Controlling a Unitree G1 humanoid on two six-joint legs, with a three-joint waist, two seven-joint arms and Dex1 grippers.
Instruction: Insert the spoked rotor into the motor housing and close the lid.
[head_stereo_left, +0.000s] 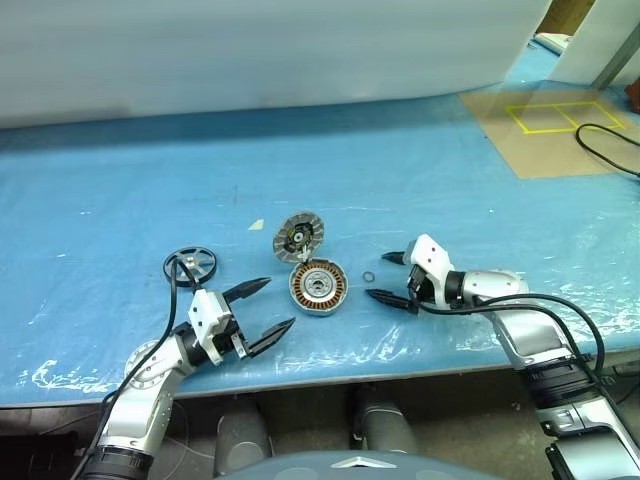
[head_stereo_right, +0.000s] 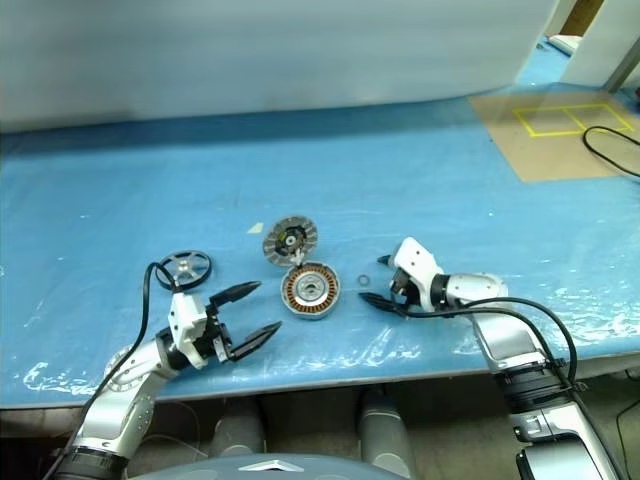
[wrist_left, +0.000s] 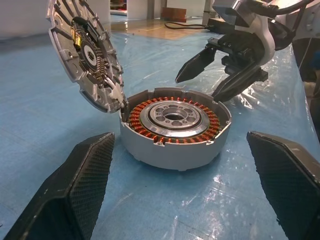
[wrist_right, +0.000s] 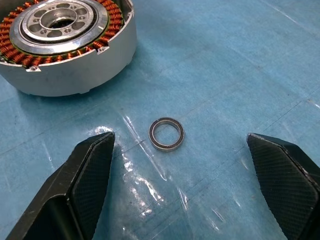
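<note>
the motor housing (head_stereo_left: 318, 288) sits on the blue table cover (head_stereo_left: 400, 190) with its lid (head_stereo_left: 298, 238) swung up and open, copper windings showing. the spoked rotor (head_stereo_left: 190, 266) lies apart to its left. the left gripper (head_stereo_left: 270, 307) hangs spread wide and empty beside the housing; the right gripper (head_stereo_left: 388, 277), also wide and empty, straddles a small washer ring (wrist_right: 166, 133)
</note>
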